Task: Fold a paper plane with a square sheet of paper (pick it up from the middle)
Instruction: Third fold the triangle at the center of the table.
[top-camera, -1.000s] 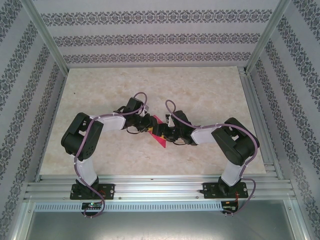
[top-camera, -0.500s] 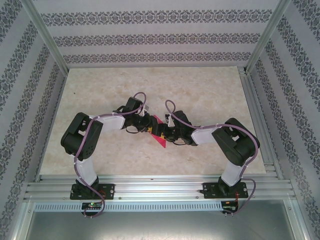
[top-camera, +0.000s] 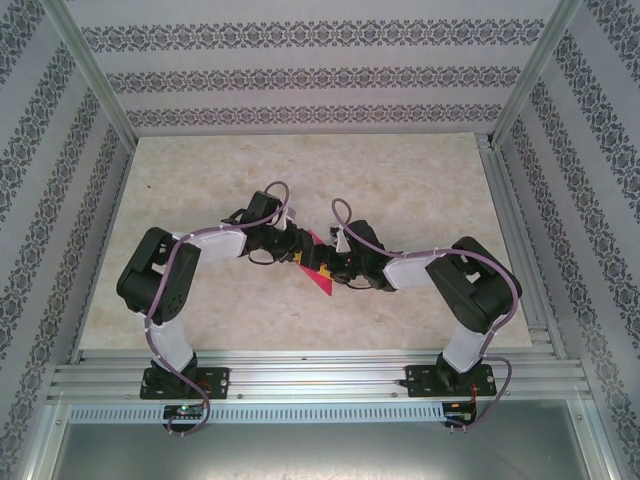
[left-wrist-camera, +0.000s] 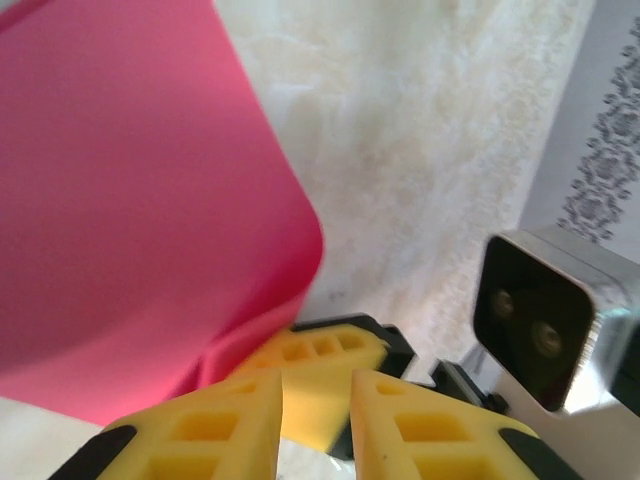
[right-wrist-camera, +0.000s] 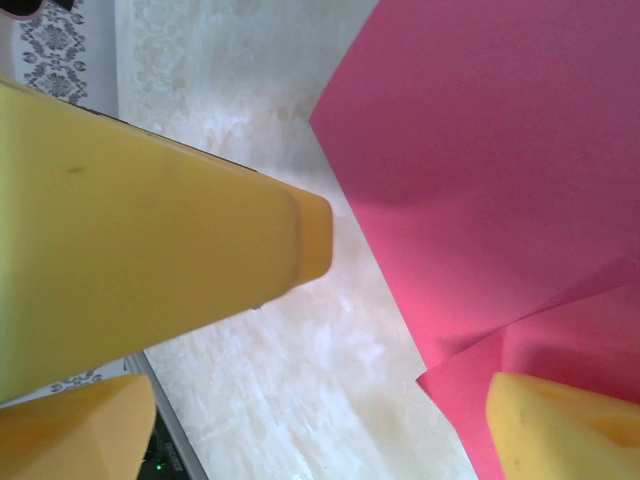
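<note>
The sheet of paper (top-camera: 320, 282) is sitting near the middle of the bench (top-camera: 400, 180), a little toward the near edge, exactly between the two arms. It is not lying as a flat square. From above it is showing as a narrow pink shape. Its long axis is running from the far side toward the near side and leaning slightly to the right. In the left wrist view the paper (left-wrist-camera: 130, 200) is curling upward, so at least one part seems to be rising off the bench.

The left fingers (left-wrist-camera: 200, 430) are standing narrow, with only a thin gap between them. The lower edge of the paper is coming down to their tips, just on their left side. I cannot tell if they are pinching it or only touching it.

The right fingers (right-wrist-camera: 150, 260) are standing wide apart. One is hanging over the bare bench, and the other (right-wrist-camera: 560, 420) is lying over the paper (right-wrist-camera: 480, 150), where two layers are overlapping. So the edge of the paper is passing across the space between these fingers.

Both arms are equally near, the left one reaching from the left side and the right one from the right. I think the coming move is depending on the right fingers. If they are closing here, they are meeting the edge crosswise to the long axis, and the layers may slip or crumple.
</note>
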